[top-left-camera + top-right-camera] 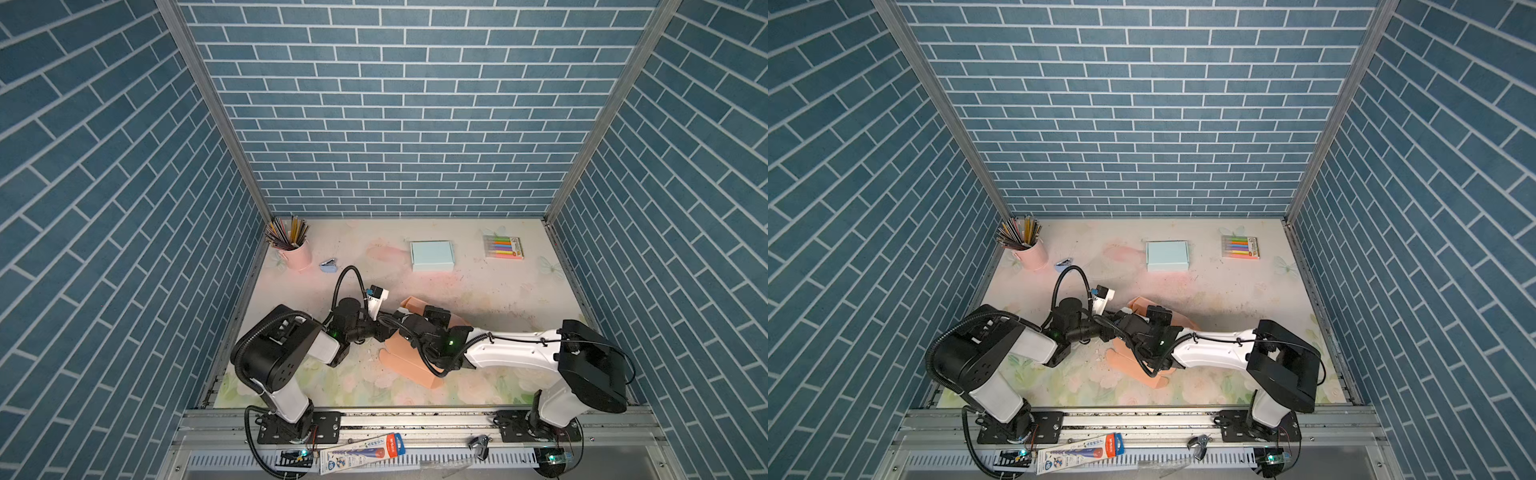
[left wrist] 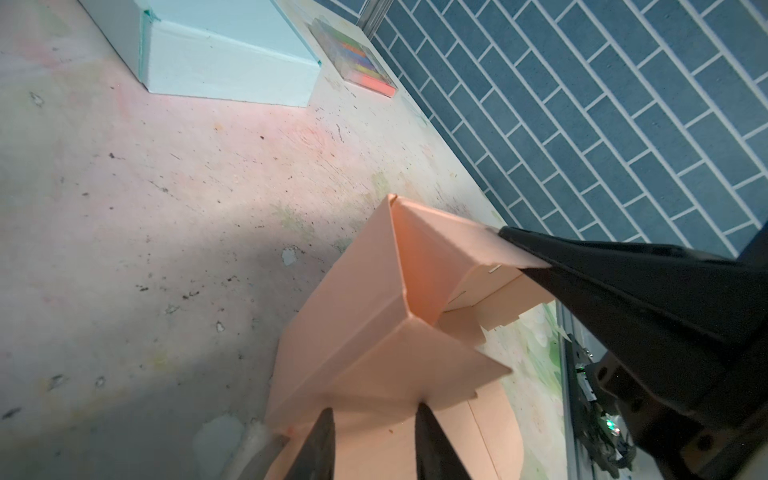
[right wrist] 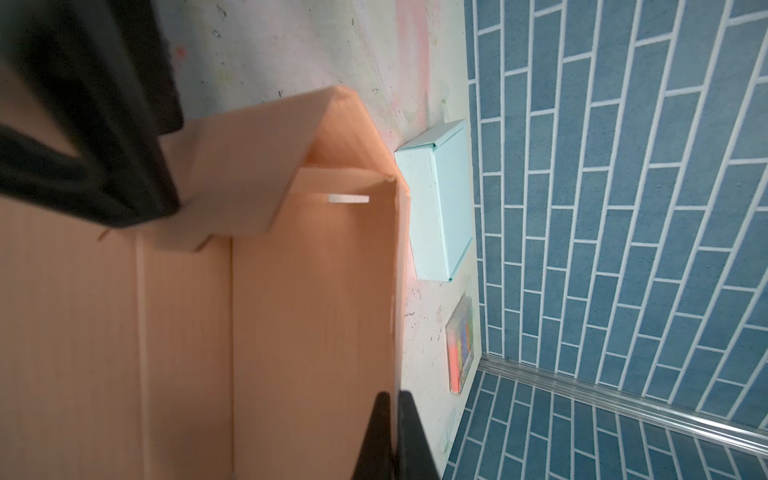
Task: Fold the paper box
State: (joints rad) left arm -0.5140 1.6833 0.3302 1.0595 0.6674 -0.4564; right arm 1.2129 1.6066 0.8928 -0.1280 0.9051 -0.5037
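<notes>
The paper box [image 1: 409, 360] [image 1: 1136, 368] is peach card, partly folded, lying mid-table under both arms' wrists in both top views. In the left wrist view one side wall of the paper box [image 2: 374, 332] stands up with a flap bent over it. My left gripper [image 2: 375, 409] is open, its two fingertips apart at that flap's edge with nothing clamped. My right gripper [image 3: 395, 394] is shut on the thin upright far wall of the paper box [image 3: 291, 311]. The right gripper [image 2: 515, 251] also shows in the left wrist view, pinching that wall's end.
A closed light-blue box [image 1: 432, 255] lies behind the work. A pack of coloured markers [image 1: 503, 247] sits at the back right. At the back left stand a pink cup of pencils [image 1: 293, 249] and a small blue stapler [image 1: 329, 266]. Brick-patterned walls close three sides.
</notes>
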